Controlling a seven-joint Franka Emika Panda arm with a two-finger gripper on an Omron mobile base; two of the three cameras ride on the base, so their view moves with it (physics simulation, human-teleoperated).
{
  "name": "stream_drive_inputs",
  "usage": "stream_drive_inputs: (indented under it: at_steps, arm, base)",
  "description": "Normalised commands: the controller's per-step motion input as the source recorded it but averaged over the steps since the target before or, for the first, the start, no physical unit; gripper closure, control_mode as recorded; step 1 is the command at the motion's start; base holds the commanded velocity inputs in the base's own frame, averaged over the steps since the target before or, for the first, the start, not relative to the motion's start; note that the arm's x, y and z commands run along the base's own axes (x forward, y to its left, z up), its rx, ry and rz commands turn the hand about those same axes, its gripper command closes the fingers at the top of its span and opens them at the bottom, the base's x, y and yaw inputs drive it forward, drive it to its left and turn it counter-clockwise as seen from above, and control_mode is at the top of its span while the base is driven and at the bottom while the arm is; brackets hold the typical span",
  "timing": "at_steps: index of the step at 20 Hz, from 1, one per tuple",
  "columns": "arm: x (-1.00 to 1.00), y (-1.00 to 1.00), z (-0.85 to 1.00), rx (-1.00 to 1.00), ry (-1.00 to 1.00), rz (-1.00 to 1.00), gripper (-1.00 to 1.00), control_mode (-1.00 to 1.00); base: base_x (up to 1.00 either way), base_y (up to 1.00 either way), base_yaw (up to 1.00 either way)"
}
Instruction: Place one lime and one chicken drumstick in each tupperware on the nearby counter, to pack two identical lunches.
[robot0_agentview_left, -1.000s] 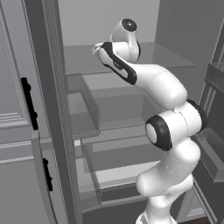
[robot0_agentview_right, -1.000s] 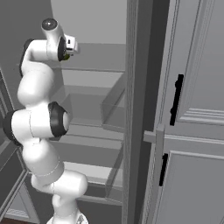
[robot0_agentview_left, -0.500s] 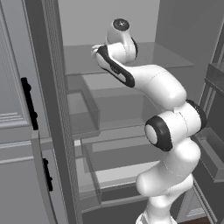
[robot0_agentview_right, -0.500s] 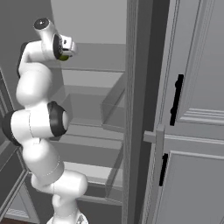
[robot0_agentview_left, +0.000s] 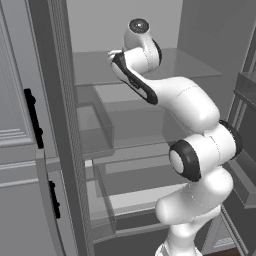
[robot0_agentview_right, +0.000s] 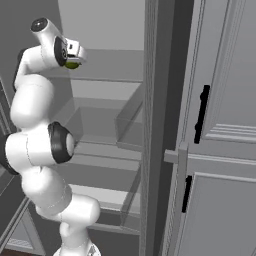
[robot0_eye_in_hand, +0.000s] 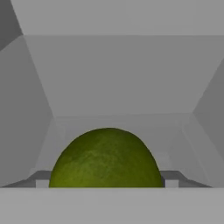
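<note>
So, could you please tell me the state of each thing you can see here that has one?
fridge: open, arm reaching onto its top shelf.
cabinet door: shut.
lime: on the top shelf, sitting between the tool's fingers.
tool: at the lime, one either side of it; whether it already grips the lime cannot be told.

The scene is evenly and softly lit, with no glare. Faint shadows are cast under the shelves. Rendered edges are slightly blurred throughout.
</note>
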Motion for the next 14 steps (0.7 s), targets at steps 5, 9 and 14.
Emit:
stream_drive_inputs:
  at_steps: [5, 9, 14]
  arm:
    - [-1.00, -0.89, -0.11, 0.04, -0.19, -0.09, 1.00, -1.00]
    - [-1.00, -0.40, -0.05, 0.01, -0.18, 0.00, 1.00, -1.00]
    - [-1.00, -0.11, 0.11, 0.00, -0.08, 0.07, 1.00, -1.00]
  base:
    - [0.00, 0.00, 0.00]
    - [0.00, 0.00, 0.00]
    - [0.00, 0.00, 0.00]
